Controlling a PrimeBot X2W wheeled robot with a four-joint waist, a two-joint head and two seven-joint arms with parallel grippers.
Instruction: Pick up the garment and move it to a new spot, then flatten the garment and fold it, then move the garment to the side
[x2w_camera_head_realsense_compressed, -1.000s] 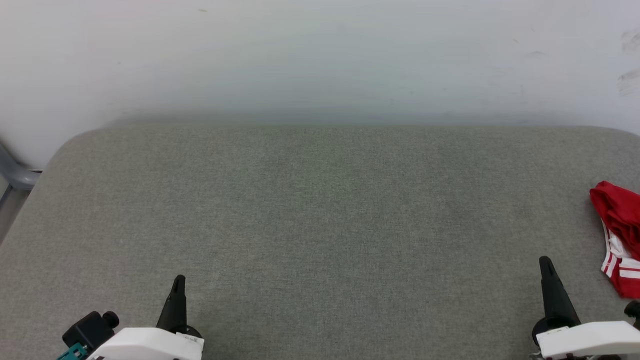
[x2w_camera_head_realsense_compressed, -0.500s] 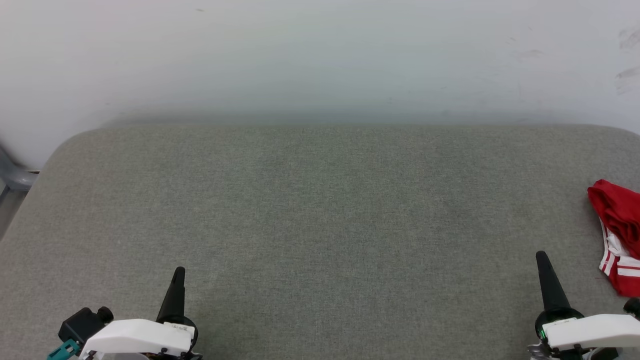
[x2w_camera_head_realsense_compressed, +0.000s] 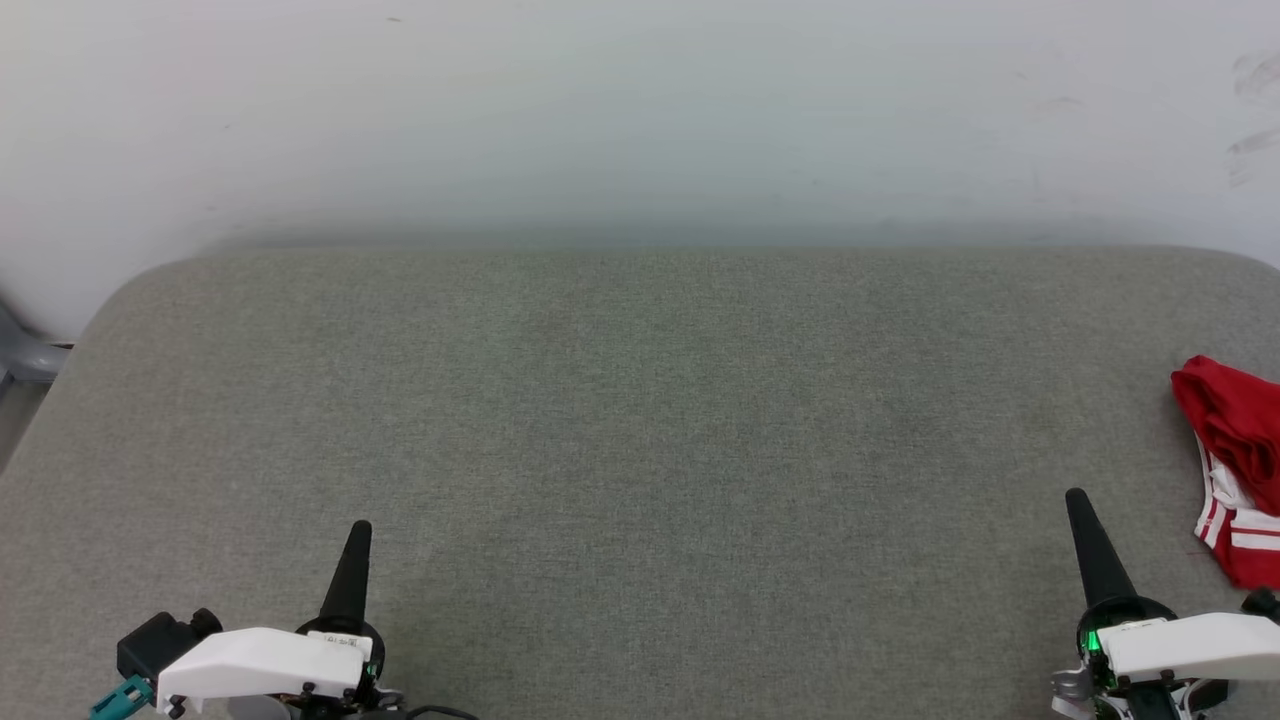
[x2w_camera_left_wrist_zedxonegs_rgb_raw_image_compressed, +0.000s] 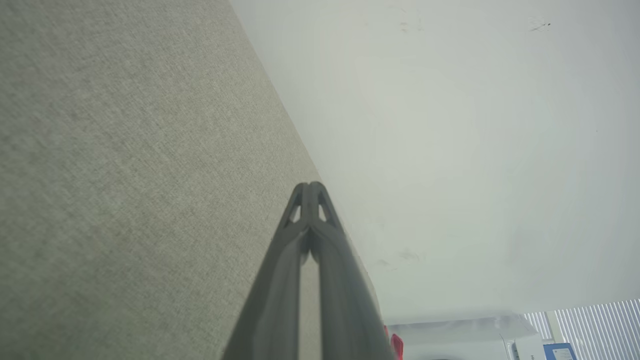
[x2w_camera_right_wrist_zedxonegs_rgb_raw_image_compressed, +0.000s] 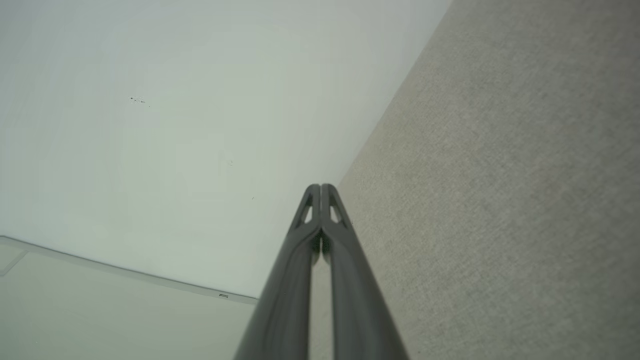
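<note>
A wide grey fabric-covered surface (x2w_camera_head_realsense_compressed: 640, 430) with rounded far corners takes up most of the head view and butts against a plain white wall (x2w_camera_head_realsense_compressed: 640, 110). Its broad middle would give room to spread a shirt flat. The garment (x2w_camera_head_realsense_compressed: 1235, 430), a red jersey T-shirt with red-and-white striped trim, lies at the surface's far right edge and is cut off by the picture's border. The part that shows looks bunched rather than flat, and whether the rest is folded cannot be told. Lying at the side like this would suit a shirt waiting to be picked up, or equally one already set aside. The right gripper (x2w_camera_head_realsense_compressed: 1082, 512) sits at the lower right, near the shirt but apart from it, which makes it the closer arm to the cloth. The left gripper (x2w_camera_head_realsense_compressed: 359, 545) sits at the lower left, well apart from the shirt. Each gripper's two dark fingers are pressed tight together into one point, holding nothing, and both point toward the wall.
</note>
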